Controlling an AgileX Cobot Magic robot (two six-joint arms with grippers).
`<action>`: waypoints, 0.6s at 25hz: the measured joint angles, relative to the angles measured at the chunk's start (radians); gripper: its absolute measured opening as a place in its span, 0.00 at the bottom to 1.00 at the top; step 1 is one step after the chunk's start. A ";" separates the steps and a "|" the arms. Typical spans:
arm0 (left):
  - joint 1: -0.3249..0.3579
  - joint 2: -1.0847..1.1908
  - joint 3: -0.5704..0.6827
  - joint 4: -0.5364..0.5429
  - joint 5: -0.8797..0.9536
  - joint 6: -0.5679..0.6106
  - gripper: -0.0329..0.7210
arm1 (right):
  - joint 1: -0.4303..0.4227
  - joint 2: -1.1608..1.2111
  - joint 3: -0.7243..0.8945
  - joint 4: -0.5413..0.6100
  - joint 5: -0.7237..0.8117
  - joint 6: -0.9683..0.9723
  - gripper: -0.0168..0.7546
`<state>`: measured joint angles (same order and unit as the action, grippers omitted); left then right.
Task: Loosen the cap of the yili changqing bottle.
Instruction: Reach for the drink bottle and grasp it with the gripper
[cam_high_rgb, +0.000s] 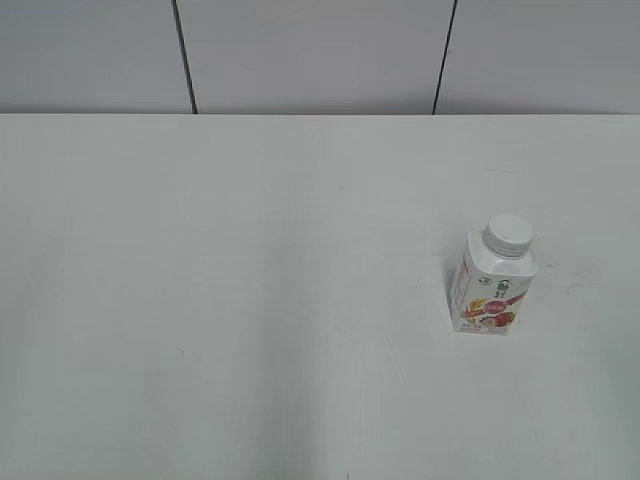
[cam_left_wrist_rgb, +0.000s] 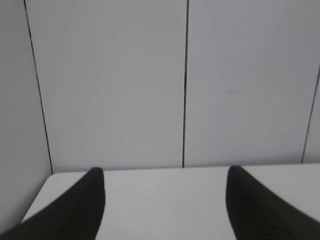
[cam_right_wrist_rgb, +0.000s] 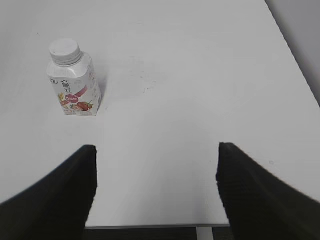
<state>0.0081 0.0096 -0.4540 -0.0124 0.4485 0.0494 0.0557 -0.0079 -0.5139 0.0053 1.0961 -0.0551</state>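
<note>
The yili changqing bottle (cam_high_rgb: 489, 292) stands upright on the white table, right of the middle in the exterior view. It is white and squarish with a red, pink and orange fruit label. Its white ribbed cap (cam_high_rgb: 508, 234) sits on the neck. The right wrist view shows the bottle (cam_right_wrist_rgb: 75, 90) and cap (cam_right_wrist_rgb: 64, 50) at the upper left, well ahead and left of my open, empty right gripper (cam_right_wrist_rgb: 156, 155). My left gripper (cam_left_wrist_rgb: 165, 177) is open and empty facing the back wall; the bottle is out of its view. Neither gripper shows in the exterior view.
The white table (cam_high_rgb: 250, 300) ends at a grey panelled wall (cam_high_rgb: 320, 50) at the back. The right wrist view shows the table's near edge (cam_right_wrist_rgb: 155, 226) below the jaws and its right edge (cam_right_wrist_rgb: 295, 65). Faint scuff marks (cam_right_wrist_rgb: 145, 80) lie right of the bottle.
</note>
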 joint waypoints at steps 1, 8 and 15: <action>0.000 0.013 0.023 0.000 -0.053 0.000 0.67 | 0.000 0.000 0.000 0.000 0.000 0.000 0.78; 0.000 0.191 0.146 -0.002 -0.394 0.000 0.67 | 0.000 0.000 0.000 0.000 0.000 0.000 0.78; 0.000 0.524 0.151 -0.010 -0.685 0.000 0.67 | 0.000 0.000 0.000 0.000 0.000 0.000 0.78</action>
<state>0.0081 0.5338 -0.3032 -0.0223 -0.2365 0.0494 0.0557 -0.0079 -0.5139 0.0053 1.0961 -0.0551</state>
